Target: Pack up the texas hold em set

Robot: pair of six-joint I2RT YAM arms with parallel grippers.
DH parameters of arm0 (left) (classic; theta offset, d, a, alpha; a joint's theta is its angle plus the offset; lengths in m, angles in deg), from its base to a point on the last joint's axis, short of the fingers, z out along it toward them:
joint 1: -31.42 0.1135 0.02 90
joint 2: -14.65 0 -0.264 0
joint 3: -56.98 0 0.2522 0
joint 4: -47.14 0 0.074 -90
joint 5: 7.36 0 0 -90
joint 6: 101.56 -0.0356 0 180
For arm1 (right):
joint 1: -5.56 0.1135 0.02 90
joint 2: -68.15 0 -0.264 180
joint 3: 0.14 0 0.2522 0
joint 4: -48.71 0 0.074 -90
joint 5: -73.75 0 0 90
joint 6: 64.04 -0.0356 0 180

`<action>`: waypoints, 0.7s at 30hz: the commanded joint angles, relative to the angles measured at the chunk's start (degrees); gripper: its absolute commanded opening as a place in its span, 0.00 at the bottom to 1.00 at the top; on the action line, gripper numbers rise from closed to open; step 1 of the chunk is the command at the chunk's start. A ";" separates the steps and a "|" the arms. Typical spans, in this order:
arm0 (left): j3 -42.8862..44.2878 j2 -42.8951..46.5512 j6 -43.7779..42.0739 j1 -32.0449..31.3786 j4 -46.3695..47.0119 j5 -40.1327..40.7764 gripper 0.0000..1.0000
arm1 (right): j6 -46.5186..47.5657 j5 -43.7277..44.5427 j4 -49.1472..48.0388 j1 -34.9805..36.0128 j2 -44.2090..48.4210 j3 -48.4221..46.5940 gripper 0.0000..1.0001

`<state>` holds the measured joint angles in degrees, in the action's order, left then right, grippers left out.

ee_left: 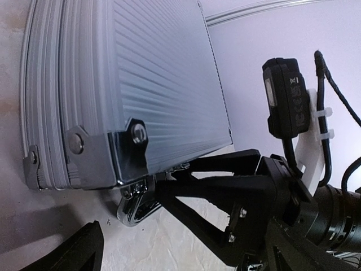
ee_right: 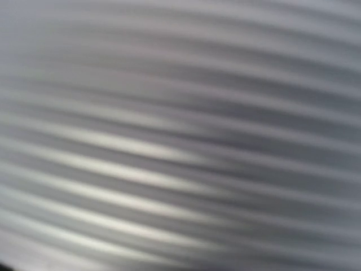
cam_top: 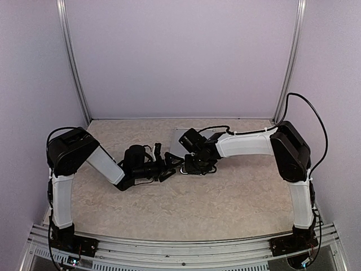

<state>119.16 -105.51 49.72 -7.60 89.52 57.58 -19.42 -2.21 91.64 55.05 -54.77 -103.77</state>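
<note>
The silver ribbed aluminium briefcase (ee_left: pixel 141 84) lies closed on the table, half hidden under the right arm in the top view (cam_top: pixel 176 140). Its chrome latch (ee_left: pixel 132 206) hangs open at the near edge. My left gripper (ee_left: pixel 121 220) is open, with both fingers clear of the case, above the table. My right gripper (cam_top: pixel 196 161) has its fingers at the latch on the case's near edge; its wrist view shows only the blurred ribbed lid (ee_right: pixel 180 135), fingers unseen. Cards, chips, discs and marker are hidden.
The right arm's wrist camera (ee_left: pixel 286 96) and cables hang just right of the case. The pale marbled table (cam_top: pixel 225 197) is walled by lilac panels with metal posts (cam_top: pixel 73 62) at the back corners.
</note>
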 commanded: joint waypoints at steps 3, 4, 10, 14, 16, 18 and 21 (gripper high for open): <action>-1.47 1.85 -0.42 0.27 -0.06 -0.78 0.99 | -3.48 4.13 0.67 0.77 -2.29 -2.68 0.42; -1.64 1.96 -0.31 0.27 0.12 -0.93 0.99 | -3.47 3.93 0.88 0.84 -2.70 -3.11 0.42; -2.63 2.20 0.19 0.43 1.25 -1.28 0.99 | -4.02 3.49 2.41 1.62 -5.17 -5.19 0.42; -2.94 2.43 0.46 0.53 1.68 -1.60 0.99 | -4.65 3.60 2.88 1.90 -5.41 -4.91 0.41; -2.97 2.55 0.50 0.53 1.78 -1.65 0.99 | -5.08 3.92 3.22 1.96 -5.36 -4.71 0.36; -2.98 2.65 0.52 0.51 1.87 -1.66 0.99 | -5.38 4.18 3.43 1.93 -5.15 -4.62 0.33; -3.15 2.69 0.72 0.53 2.17 -1.66 0.99 | -5.75 4.68 3.85 2.07 -4.61 -4.62 0.28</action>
<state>116.93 -104.44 50.18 -7.19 90.76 56.79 -23.95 1.46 94.27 56.37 -58.83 -107.79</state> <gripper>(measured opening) 0.990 0.299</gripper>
